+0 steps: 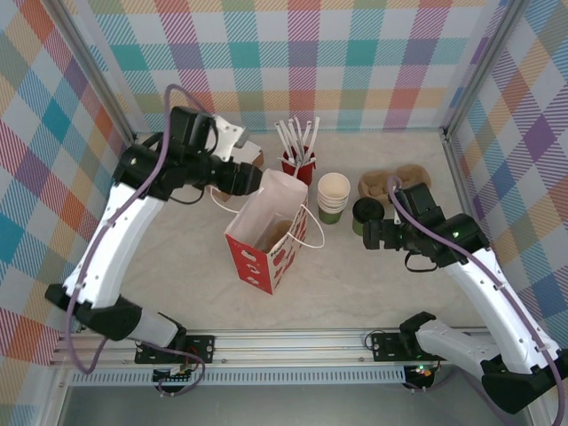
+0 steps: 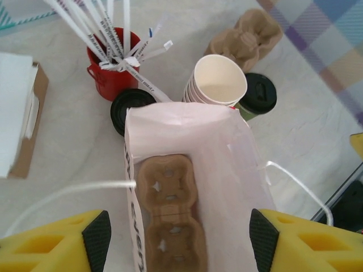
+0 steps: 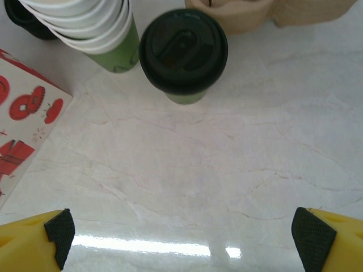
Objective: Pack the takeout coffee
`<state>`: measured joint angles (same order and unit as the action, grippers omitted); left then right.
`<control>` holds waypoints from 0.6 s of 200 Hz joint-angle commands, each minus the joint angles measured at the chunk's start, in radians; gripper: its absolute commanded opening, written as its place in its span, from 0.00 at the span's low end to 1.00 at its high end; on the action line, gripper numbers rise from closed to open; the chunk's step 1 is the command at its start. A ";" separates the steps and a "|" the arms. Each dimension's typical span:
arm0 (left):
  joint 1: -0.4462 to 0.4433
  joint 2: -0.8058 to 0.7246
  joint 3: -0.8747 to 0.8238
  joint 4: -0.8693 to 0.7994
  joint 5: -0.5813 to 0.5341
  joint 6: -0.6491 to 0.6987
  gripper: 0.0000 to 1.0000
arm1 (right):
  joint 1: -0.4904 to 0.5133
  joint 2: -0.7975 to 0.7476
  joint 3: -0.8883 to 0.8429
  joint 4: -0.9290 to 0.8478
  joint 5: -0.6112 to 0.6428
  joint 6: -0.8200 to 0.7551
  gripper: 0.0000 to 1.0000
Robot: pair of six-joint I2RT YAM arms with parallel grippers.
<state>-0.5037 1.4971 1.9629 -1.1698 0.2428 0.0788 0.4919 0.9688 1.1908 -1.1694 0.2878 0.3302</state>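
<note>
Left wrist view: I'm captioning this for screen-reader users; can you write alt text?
From above, an open red-and-white paper bag holds a brown cardboard cup carrier, framed by the open, yellow-and-black left gripper. Behind the bag stand a red cup of white sticks, a stack of lidless paper cups, a black-lidded green cup and another black lid.

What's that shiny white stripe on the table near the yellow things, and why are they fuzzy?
Right wrist view: the stripe is light glaring off the glossy table; the yellow fingers of the right hand sit too close to focus, while the black-lidded cup is sharp. Left wrist view: the left hand looks soft too. Top view: even light, faint shadows.
</note>
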 commanded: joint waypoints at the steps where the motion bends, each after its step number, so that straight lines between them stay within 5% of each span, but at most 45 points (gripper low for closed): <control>1: -0.010 0.080 0.100 -0.104 0.039 0.180 0.69 | -0.004 -0.009 -0.033 0.017 -0.005 0.033 1.00; 120: -0.054 0.460 0.340 -0.127 -0.049 0.458 0.78 | -0.005 0.021 -0.100 0.081 -0.062 0.049 1.00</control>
<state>-0.5316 1.9034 2.2368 -1.2877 0.2287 0.4572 0.4919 0.9855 1.1065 -1.1130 0.2481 0.3599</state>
